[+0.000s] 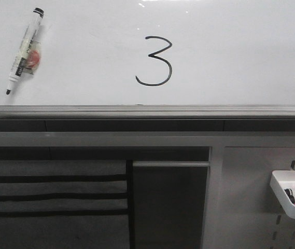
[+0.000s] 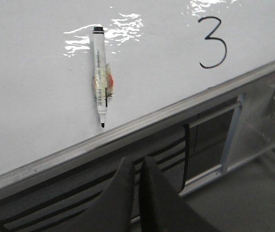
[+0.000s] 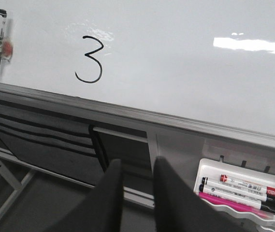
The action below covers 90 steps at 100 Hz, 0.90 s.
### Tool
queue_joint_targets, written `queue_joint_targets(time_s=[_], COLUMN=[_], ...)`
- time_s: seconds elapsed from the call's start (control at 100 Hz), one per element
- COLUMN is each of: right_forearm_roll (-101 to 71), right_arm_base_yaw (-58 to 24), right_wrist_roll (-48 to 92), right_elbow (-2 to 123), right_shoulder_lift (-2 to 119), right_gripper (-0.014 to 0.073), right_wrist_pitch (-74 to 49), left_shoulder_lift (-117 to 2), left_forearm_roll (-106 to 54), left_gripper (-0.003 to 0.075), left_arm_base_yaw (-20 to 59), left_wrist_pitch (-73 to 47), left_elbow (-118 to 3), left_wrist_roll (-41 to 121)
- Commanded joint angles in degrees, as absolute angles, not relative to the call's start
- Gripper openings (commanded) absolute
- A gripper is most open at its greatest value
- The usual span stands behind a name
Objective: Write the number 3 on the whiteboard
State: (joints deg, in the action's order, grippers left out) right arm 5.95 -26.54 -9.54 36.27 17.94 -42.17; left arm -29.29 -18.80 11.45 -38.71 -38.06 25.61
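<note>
One number 3 [image 1: 154,60] on whiteboard [image 1: 240,52], well apart from both jaws

You see 1 whiteboard [image 1: 240,52], 1 number 3 [image 1: 155,60], 1 marker [image 1: 24,51] on it, 1 tray [image 3: 209,170] holding at least 4 markers [image 3: 246,192].

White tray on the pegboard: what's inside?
The white tray holds markers lying side by side: a red-capped one, two black ones and a pink one. The tray's far end is cut off by the frame.
</note>
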Motion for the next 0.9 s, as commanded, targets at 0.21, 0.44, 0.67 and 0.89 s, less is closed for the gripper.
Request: queue_joint_targets(time_s=[0.21,0.44,0.67,0.89], right_forearm_roll=[7.52,7.52,7.52,7.52], right_arm_base_yaw=[-26.25,-26.25,-26.25,-26.25], right_wrist_roll=[-9.72,-9.72,-9.72,-9.72], right_elbow=[31.46,30.97,30.97,30.97], right_shoulder_lift=[15.95,15.95,15.95,15.95], right_gripper=[-0.0074,-0.0074,-0.0074,-0.0074], right_wrist_pitch=[-28.83,-29.24,-29.24,-29.24], left_shoulder_lift=[-26.13,-26.13,-23.0,-9.02], left_forearm_roll=[-22.91,-22.91,-22.91,-20.24], left_gripper=[-0.0018,-0.0018,-0.0018,-0.0018], left_arm_base_yaw=[11.21,11.21,10.96,6.7], left_wrist_pitch=[-14.48,-14.48,-14.46,-13.93], left_elbow=[-27.68,-23.68,-20.19,-13.64], left_wrist_roll=[20.85,20.85,20.85,20.85])
